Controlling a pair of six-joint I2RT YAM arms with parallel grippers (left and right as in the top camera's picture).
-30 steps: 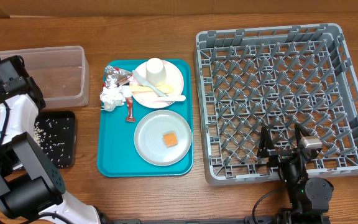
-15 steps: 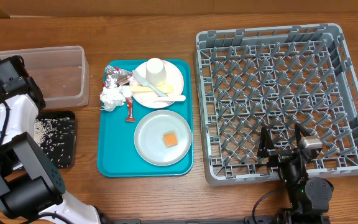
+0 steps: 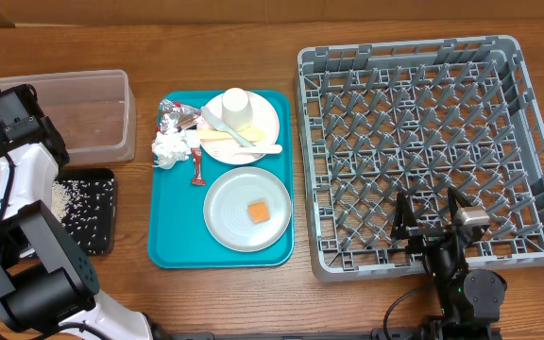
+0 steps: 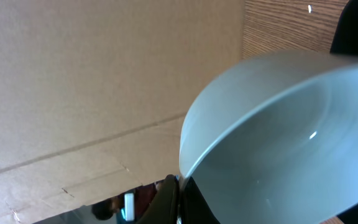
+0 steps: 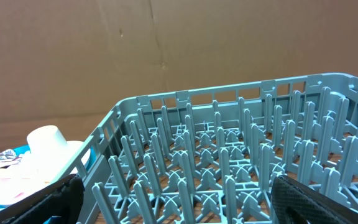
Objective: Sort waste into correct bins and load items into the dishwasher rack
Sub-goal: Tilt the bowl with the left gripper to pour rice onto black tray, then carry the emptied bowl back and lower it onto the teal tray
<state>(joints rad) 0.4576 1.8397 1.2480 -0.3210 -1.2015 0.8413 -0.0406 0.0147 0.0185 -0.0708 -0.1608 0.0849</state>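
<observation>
While my left gripper (image 4: 180,198) pinches the rim of the small white bowl (image 4: 278,137), jaws pressed tight on it, the bowl hangs tilted. The part of its inside that shows is bare of rice. From overhead this hand is mostly cut off at the far left.

Just right of it lies the black tray (image 3: 100,241), with loose rice grains (image 3: 72,203) scattered over the half nearest the hand. Ahead of the hand stands the clear tub (image 3: 93,113).

By my reading the rice tip-out is nearly done. It ends well if I hold the bowl's mouth over the tray's floor, not its lip, until nothing falls, then level the bowl before carrying it. Room is tight here, with the tub wall ahead and my own arm folded close beside.

Farther right, the teal tray (image 3: 173,247) carries the foil wrapper (image 3: 170,115), napkin (image 3: 168,149), red sachet (image 3: 197,168), yellow utensils (image 3: 229,140), a white cup (image 3: 236,102) on the pinkish plate (image 3: 267,118), and the grey-white plate (image 3: 225,222) with its orange cube (image 3: 258,212).

The bowl's way to the dishwasher rack (image 3: 423,57) crosses all that, so it calls for a high lift, the cup standing tallest. At far right my right gripper (image 3: 430,227), fingers spread wide and empty, sits at the rack's near wall, with free pegs ahead.
</observation>
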